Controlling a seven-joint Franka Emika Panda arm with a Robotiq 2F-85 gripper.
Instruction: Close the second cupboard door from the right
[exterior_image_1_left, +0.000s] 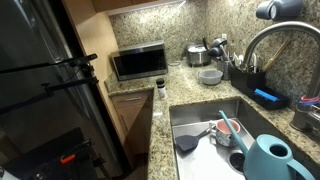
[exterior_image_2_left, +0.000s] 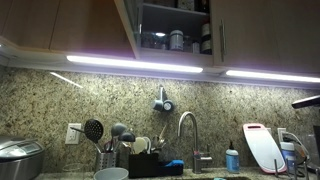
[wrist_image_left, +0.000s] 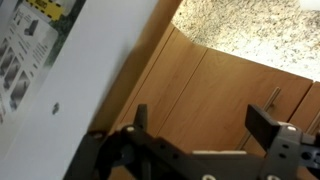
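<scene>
No wording can be read in any view. In the wrist view, a white panel (wrist_image_left: 60, 90) on the left carries small dark printed figures and a yellow-and-black sticker (wrist_image_left: 45, 8) near its top edge, perhaps a warning label; all its print is too blurred to read.

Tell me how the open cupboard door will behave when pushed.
The open cupboard door looks like a rigid wooden panel, so it likely swings on its hinges rather than flexing. Its smooth face may let the hand slip sideways.
</scene>
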